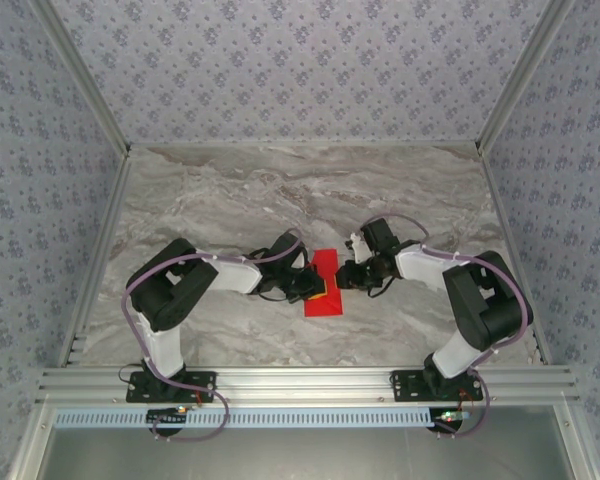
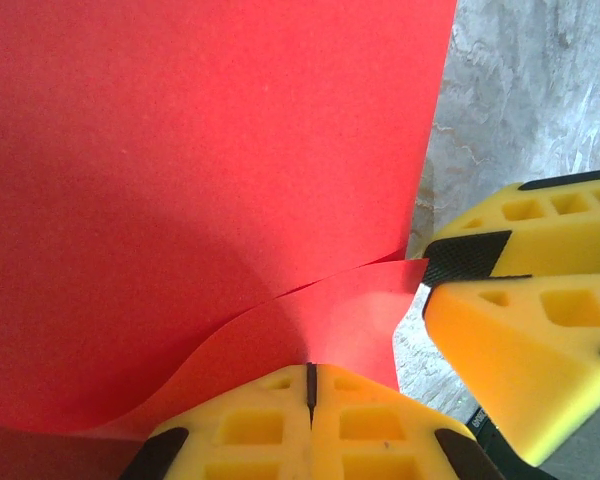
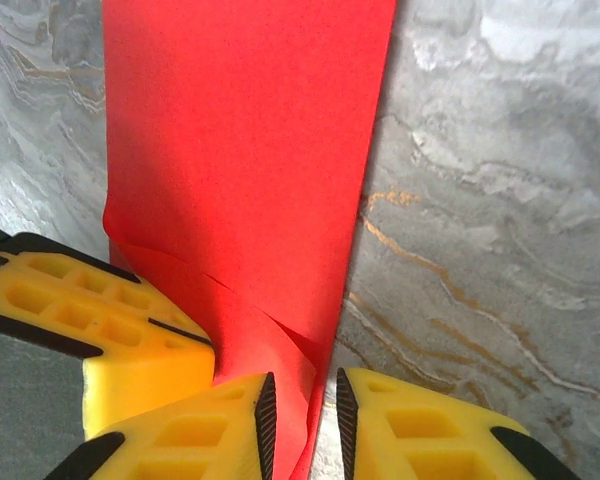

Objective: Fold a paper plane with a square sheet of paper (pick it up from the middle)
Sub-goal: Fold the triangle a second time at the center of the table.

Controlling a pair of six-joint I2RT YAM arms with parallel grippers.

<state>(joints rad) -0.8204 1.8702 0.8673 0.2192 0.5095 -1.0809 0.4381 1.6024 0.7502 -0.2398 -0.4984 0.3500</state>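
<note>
1. Patterned wallpaper walls [image 1: 300, 60] close in the back and both sides of the work cell.
2. The grey marbled surface [image 1: 230, 200] spreads between them, with an aluminium rail [image 1: 300, 382] along its near edge carrying both arm bases.
3. The left arm [image 1: 180, 290] and right arm [image 1: 480, 300] bend inward and meet near the middle of the surface.
4. The sheet of paper [image 1: 327, 265], bright red, lies between them at the centre. From above it reads as a narrow upright strip. The wrist views show it as layered, with a flap lifting off the flat part at the near end.
5. The left pincer [image 2: 310, 375] sits on the strip's left side. Its yellow pads are pressed together with no gap, and the lifted red flap curls up into the seam between them, so it appears pinched there.
6. The right pincer [image 3: 302, 385] is at the strip's right edge, close to the left one. Its pads stand slightly apart, and the paper's edge sits loose in the narrow gap between them.
</note>
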